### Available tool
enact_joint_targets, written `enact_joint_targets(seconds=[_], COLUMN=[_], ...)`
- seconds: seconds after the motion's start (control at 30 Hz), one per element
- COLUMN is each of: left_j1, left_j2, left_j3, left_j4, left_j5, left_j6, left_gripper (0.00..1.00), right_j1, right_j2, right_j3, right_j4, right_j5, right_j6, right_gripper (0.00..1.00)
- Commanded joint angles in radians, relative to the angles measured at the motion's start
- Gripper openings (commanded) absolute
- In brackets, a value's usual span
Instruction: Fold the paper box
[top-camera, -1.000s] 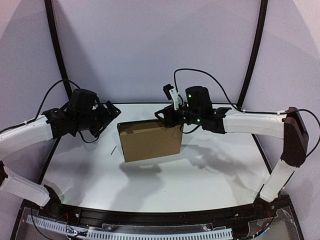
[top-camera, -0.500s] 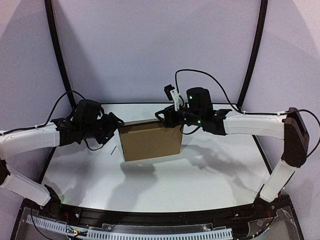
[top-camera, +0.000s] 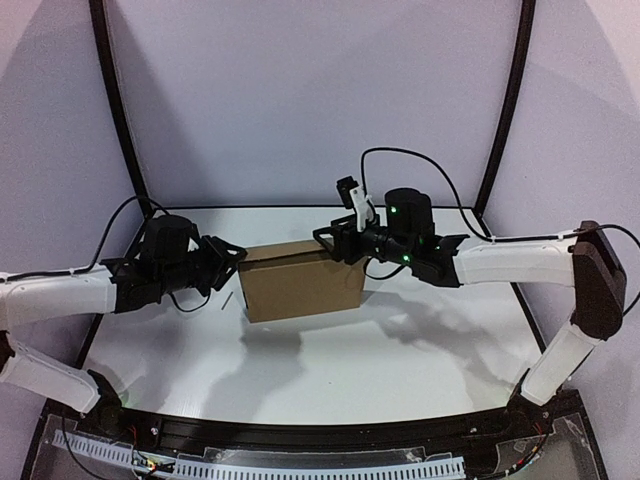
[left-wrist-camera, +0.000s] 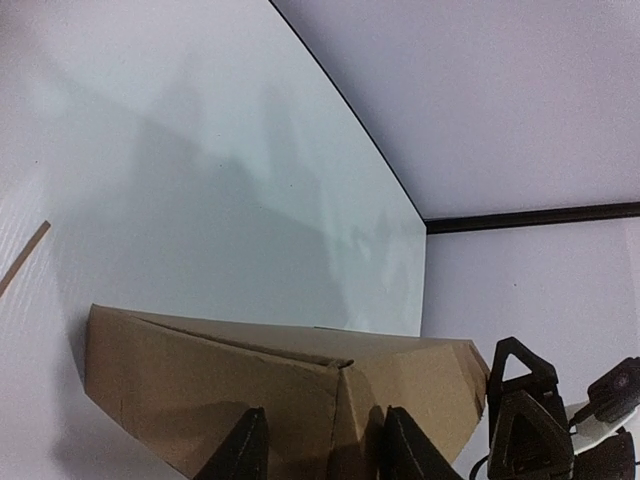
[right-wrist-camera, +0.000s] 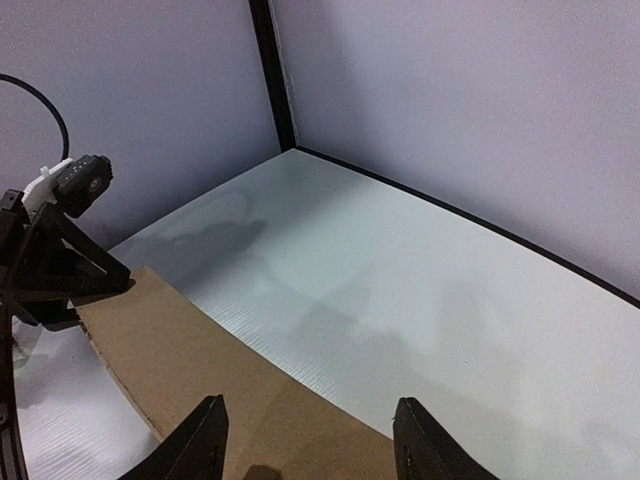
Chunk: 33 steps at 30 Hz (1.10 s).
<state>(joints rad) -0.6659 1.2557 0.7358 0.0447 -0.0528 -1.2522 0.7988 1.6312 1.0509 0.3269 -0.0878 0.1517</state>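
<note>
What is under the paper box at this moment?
Below the paper box, with the open right gripper at one end, only white table and the box's shadow show. Its underside is covered, so whether its lower edge touches the table cannot be told.

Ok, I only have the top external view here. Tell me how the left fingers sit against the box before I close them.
Observer: In the left wrist view, the left gripper straddles the end of the paper box, with one finger on either side of where two end flaps meet. The jaws are open. I cannot tell whether they touch the cardboard.
Operator: Now give me the right side.
Observer: In the right wrist view, cardboard spans the whole gap between the fingers of the right gripper, so the box sits well inside its jaws.
</note>
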Motion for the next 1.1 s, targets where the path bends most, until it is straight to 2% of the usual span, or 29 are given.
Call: enact_joint_targets(seconds=[0.0,0.2,0.4,0.6,0.77,0.93,1.0,1.07], left_j1=[0.001,-0.006,-0.007,-0.022,-0.094,-0.131,-0.132,-0.134], left_j2=[0.037,0.121,0.169,0.16,0.262,0.368,0.374,0.355], left_j3=[-0.133,-0.137,-0.158,-0.26,-0.275,-0.256,-0.233,-0.18], left_j4=[-0.193,-0.164,-0.164,-0.121,-0.052,0.035,0.023,-0.086], left_j5=[0.007,0.027,0.023,-0.03,-0.087,-0.107,-0.101,-0.114], left_j6=[-0.029,0.005,0.012,0.02,0.051,0.039,0.049,0.062], left_gripper=[0.35,0.27,0.07,0.01,0.01,0.01,0.01,0.01], right_j1=[-0.001,0.0,-0.001,0.0,-0.001,-0.001,-0.002,-0.003], right_j2=[0.075,0.113,0.136,0.14,0.164,0.078,0.016,-0.031], right_j3=[-0.147,-0.197,-0.257,-0.305,-0.34,-0.305,-0.222,-0.12], right_j4=[-0.235,-0.151,-0.074,0.015,0.08,0.008,-0.157,-0.296], right_j5=[0.004,0.024,0.069,0.081,0.077,0.046,0.032,0.014], right_j6=[0.093,0.119,0.122,0.145,0.168,0.169,0.164,0.141], right_gripper=[0.58,0.57,0.56,0.55,0.55,0.56,0.6,0.64])
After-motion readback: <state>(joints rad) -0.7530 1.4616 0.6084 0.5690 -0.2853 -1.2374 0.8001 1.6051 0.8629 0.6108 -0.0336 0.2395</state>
